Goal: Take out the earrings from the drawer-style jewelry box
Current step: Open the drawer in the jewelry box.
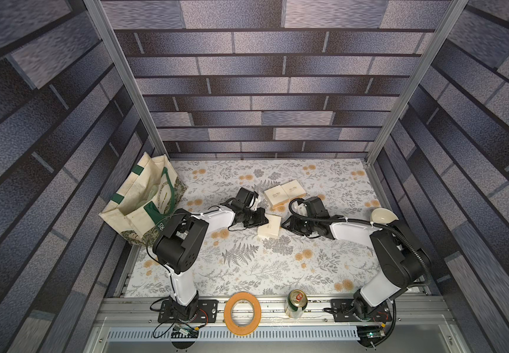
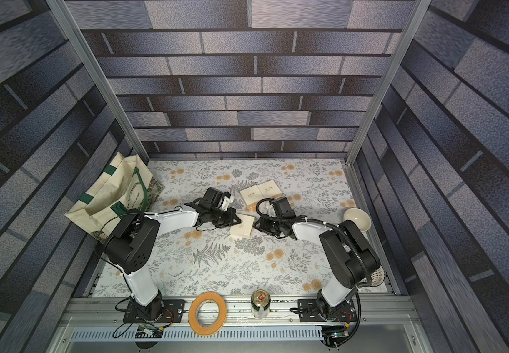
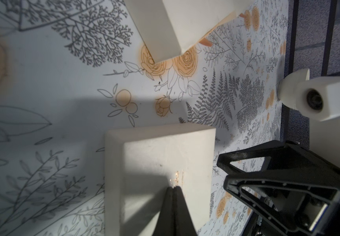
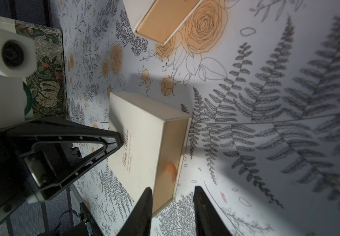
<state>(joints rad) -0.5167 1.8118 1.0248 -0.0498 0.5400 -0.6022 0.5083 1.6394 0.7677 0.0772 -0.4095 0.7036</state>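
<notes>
Jewelry box (image 1: 269, 231): cream, flat, near the middle, caught between both arms in both top views. Floral bench (image 1: 247, 269) spread wide beneath it all, ferns and orange flowers printed everywhere. Canvas tote bag (image 1: 137, 207) slumped in the far left corner, green handles up. Orange tape roll (image 1: 227, 313) lying on the front rail, drinks can (image 1: 296, 304) standing near it, the two apart. Pale bowl (image 1: 383, 215) out by the right edge, beside the right arm's elbow. Two more cream boxes (image 1: 283, 195) touching each other, just beyond the one in play. Over to the left claw (image 3: 174, 188): fully closed, tips pinched together with nothing between them, down on the lid by the gold lettering. Right claw (image 4: 172, 190): jaws partly apart, gripping nothing, lined up at the box's open end, one finger over the lid edge, its mate just off it above the bench. Small orange pull tab (image 4: 172, 169) showing in that open end, just ahead of the gap. Earrings: not to be made out in any view, hidden or too small to tell.
</notes>
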